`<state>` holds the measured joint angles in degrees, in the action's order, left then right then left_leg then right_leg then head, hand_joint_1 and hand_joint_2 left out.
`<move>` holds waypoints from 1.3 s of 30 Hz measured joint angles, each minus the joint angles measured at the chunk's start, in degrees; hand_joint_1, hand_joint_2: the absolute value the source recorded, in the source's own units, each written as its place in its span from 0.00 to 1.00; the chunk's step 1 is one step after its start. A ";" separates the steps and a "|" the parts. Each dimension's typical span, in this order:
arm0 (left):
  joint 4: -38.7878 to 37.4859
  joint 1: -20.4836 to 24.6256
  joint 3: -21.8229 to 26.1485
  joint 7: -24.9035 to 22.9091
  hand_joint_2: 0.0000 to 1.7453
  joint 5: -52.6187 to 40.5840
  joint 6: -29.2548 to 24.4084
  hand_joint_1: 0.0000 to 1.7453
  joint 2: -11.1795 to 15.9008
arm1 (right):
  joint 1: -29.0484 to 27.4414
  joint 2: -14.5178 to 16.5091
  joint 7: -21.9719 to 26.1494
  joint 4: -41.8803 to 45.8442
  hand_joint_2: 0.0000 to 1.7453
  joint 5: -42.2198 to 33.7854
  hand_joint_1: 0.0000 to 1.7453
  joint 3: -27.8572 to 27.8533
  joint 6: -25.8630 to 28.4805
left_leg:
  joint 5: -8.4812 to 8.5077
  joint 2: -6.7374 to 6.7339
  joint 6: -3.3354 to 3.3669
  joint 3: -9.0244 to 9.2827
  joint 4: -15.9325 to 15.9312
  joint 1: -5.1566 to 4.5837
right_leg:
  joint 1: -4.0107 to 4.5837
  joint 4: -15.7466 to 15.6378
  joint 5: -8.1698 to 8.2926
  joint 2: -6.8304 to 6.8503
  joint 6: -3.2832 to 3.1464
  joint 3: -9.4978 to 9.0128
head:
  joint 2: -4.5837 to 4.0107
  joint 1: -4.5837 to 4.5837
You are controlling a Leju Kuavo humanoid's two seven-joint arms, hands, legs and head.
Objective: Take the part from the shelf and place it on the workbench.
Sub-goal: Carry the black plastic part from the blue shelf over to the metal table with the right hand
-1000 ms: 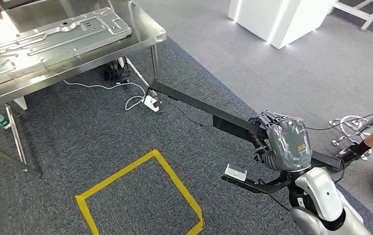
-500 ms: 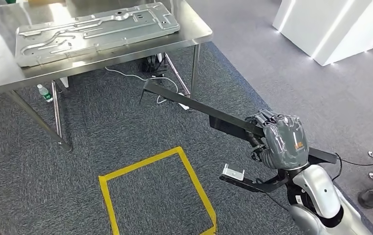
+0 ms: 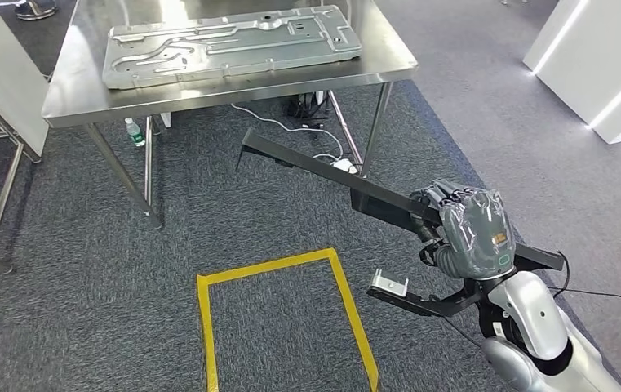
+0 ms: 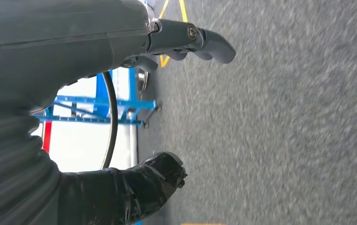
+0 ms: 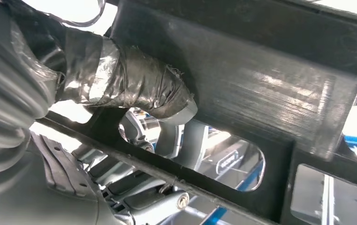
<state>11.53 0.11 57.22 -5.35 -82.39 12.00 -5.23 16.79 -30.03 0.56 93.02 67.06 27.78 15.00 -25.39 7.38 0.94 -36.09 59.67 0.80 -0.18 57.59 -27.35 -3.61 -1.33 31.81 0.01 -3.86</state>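
The view's swung round: the steel surface (image 3: 233,82) is now nearly dead ahead, right hand (image 3: 466,231) fingers wrapped around the black part (image 3: 331,175), left hand (image 4: 73,117) spread, empty.

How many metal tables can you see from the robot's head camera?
2. One steel workbench stands ahead with a large stamped metal panel lying on it. Part of a second table shows at the left edge. Others may lie outside the frame.
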 joint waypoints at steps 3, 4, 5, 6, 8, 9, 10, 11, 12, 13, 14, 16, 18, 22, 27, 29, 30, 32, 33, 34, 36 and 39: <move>0.01 0.21 0.00 0.21 1.00 -0.05 -0.08 0.00 0.13 | 0.05 0.00 -0.08 0.00 1.00 -0.22 1.00 0.01 -0.21 | -3.63 -5.47 -0.82 -3.10 6.49 -0.36 | -0.18 -1.26 0.03 2.72 -0.14 -1.36 | -0.01 -0.26; 0.01 0.29 0.00 0.24 1.00 -0.05 -0.11 0.00 0.22 | 0.04 0.00 -0.11 -0.01 1.00 -0.28 1.00 0.03 -0.36 | -5.20 -6.34 -1.11 -4.94 10.04 -0.22 | -0.15 -1.22 -0.21 3.68 -0.21 -1.57 | -0.01 -0.30; 0.01 0.29 0.00 0.26 1.00 -0.05 -0.14 0.00 0.28 | -0.01 0.00 -0.13 -0.01 1.00 -0.33 1.00 0.08 -0.49 | -6.11 -6.72 -1.39 -6.47 12.89 -0.04 | -0.15 -1.12 -0.52 4.61 -0.16 -1.77 | -0.01 -0.29; 0.01 0.24 0.00 0.26 1.00 -0.05 -0.16 0.00 0.32 | -0.04 0.00 -0.14 -0.02 1.00 -0.37 1.00 0.13 -0.61 | -5.83 -6.91 -1.67 -7.04 13.78 0.16 | -0.21 -0.99 -0.88 5.51 -0.02 -2.03 | -0.01 -0.29; 0.01 0.07 0.01 0.26 1.00 -0.05 -0.21 0.00 0.40 | -0.05 0.00 -0.14 -0.02 1.00 -0.43 1.00 0.21 -0.66 | -2.65 -7.61 -2.08 -5.04 9.66 0.49 | -0.39 -0.63 -1.76 7.13 0.46 -2.72 | -0.01 -0.29; 0.01 0.03 0.02 0.26 1.00 -0.05 -0.24 0.00 0.45 | -0.05 0.00 -0.14 -0.02 1.00 -0.45 1.00 0.22 -0.66 | -1.07 -8.61 -2.08 -3.13 5.96 0.46 | -0.45 -0.43 -2.30 7.90 0.81 -3.14 | -0.01 -0.29; 0.01 0.02 0.02 0.27 1.00 -0.05 -0.26 0.00 0.49 | -0.01 0.00 -0.14 -0.02 1.00 -0.48 1.00 0.22 -0.66 | -0.09 -9.65 -1.89 -1.57 2.99 0.31 | -0.35 -0.21 -2.85 8.60 1.20 -3.47 | -0.01 -0.29; 0.01 0.04 0.02 0.27 1.00 -0.05 -0.28 0.00 0.53 | 0.03 -0.01 -0.14 -0.01 1.00 -0.50 1.00 0.21 -0.66 | 0.34 -10.39 -1.48 -0.52 1.06 0.14 | -0.24 -0.08 -3.31 9.20 1.59 -3.75 | -0.01 -0.28; 0.00 0.03 0.02 0.28 1.00 -0.06 -0.32 0.00 0.53 | 0.10 -0.02 -0.14 -0.01 1.00 -0.56 1.00 0.21 -0.68 | 0.05 -10.67 -0.96 -0.23 0.46 -0.01 | -0.07 0.02 -3.61 9.76 1.98 -4.05 | -0.01 -0.28; 0.00 -0.01 0.02 0.28 1.00 -0.05 -0.36 0.00 0.52 | 0.18 -0.04 -0.14 0.00 1.00 -0.64 1.00 0.21 -0.69 | -0.08 -10.21 -0.47 -0.21 0.42 -0.05 | 0.01 0.12 -3.77 10.08 2.30 -4.32 | -0.01 -0.26; -0.01 -0.03 0.02 0.28 1.00 -0.04 -0.39 0.00 0.52 | 0.24 -0.06 -0.14 0.01 1.00 -0.73 1.00 0.21 -0.71 | -0.25 -9.43 0.02 -0.05 0.44 0.02 | -0.05 0.28 -3.82 10.26 2.54 -4.62 | 0.00 -0.26; -0.01 -0.06 0.03 0.28 1.00 -0.01 -0.47 0.00 0.52 | 0.38 -0.09 -0.23 0.01 1.00 -0.86 1.00 0.21 -0.75 | -0.55 -8.38 0.71 0.75 0.03 0.18 | -0.44 2.14 -4.23 8.58 2.97 -4.26 | 0.01 -0.17; -0.01 0.08 0.06 0.31 1.00 0.03 -0.58 0.00 0.53 | 0.49 -0.24 -0.61 0.01 1.00 -0.44 1.00 0.19 -0.87 | -0.89 -7.68 1.33 1.63 -0.31 0.28 | -0.72 8.05 -6.22 5.42 3.27 -0.75 | 0.00 -0.07; -0.01 0.09 0.09 0.93 1.00 -0.15 -0.70 0.00 0.45 | 0.26 -0.45 -2.28 -0.21 1.00 1.44 1.00 0.20 -2.07 | -2.08 -6.23 1.77 2.97 -0.34 0.06 | -0.67 16.76 -8.26 3.75 3.26 7.41 | -0.01 -0.04; 0.99 -0.80 0.06 2.63 1.00 -1.22 0.22 0.00 -0.76 | 0.00 -1.35 -3.81 -0.36 1.00 2.41 1.00 -0.16 -2.69 | -4.02 -5.28 0.90 5.40 -0.59 -0.07 | 0.22 2.88 1.62 3.52 1.38 4.57 | 0.00 0.00; 3.09 -1.55 0.04 3.22 1.00 -1.75 3.10 0.00 -1.93 | -0.36 -1.73 -4.35 -0.24 1.00 2.75 1.00 -0.54 -2.77 | -4.18 -5.29 0.17 5.72 -0.42 -0.16 | 0.48 1.92 1.07 3.49 0.75 4.29 | 0.01 0.03; 5.36 -2.25 0.02 3.52 1.00 -2.09 5.99 0.00 -2.83 | -0.58 -1.91 -4.67 -0.11 1.00 2.93 1.00 -0.81 -2.89 | -4.48 -5.45 -0.13 5.99 -0.07 -0.17 | 0.32 1.63 1.33 3.52 0.49 3.64 | 0.01 0.03; 12.92 -4.43 -0.10 4.01 1.00 -2.41 13.26 0.00 -5.99 | -0.79 -2.22 -5.19 0.14 1.00 3.23 1.00 -1.48 -3.28 | -5.98 -6.06 -0.58 5.47 2.56 -0.15 | -0.05 1.08 1.03 3.57 -0.09 2.10 | -0.01 -0.09; 17.04 -5.60 -0.23 4.11 1.00 -2.35 15.87 0.00 -7.46 | -0.83 -2.38 -5.34 0.27 1.00 3.32 1.00 -1.77 -3.48 | -7.37 -6.35 -0.71 4.08 5.32 -0.05 | -0.16 0.90 0.77 3.60 -0.28 1.38 | -0.01 -0.14; 20.57 -6.67 -0.38 4.13 1.00 -2.20 17.49 0.00 -8.89 | -0.88 -2.54 -5.40 0.33 1.00 3.36 1.00 -1.98 -3.63 | -8.74 -6.56 -0.89 2.14 8.66 0.00 | -0.17 0.87 0.42 3.58 -0.42 0.92 | -0.01 -0.20; 25.87 -8.28 -0.75 4.08 1.00 -1.96 18.52 0.00 -10.50 | -1.08 -2.73 -5.47 0.38 1.00 3.39 1.00 -2.09 -3.74 | -10.14 -6.68 -1.16 -1.90 14.02 0.13 | -0.17 0.89 -0.42 3.63 -0.28 0.10 | -0.01 -0.20; 31.11 -9.78 -1.30 3.95 1.00 -1.66 18.86 0.00 -12.07 | -1.29 -2.85 -5.48 0.38 1.00 3.42 1.00 -2.15 -3.74 | -4.60 -7.00 -1.48 -2.30 9.74 0.23 | -0.36 0.97 -2.04 3.86 0.31 -1.89 | -0.01 -0.20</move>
<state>42.64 -9.67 55.92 -1.41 -84.05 30.87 -17.29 15.50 -32.88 -4.92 93.40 70.48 25.63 11.26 -29.99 0.38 -0.54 -38.38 69.41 1.03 -0.54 58.56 -29.39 0.24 -1.02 29.93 0.00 -4.06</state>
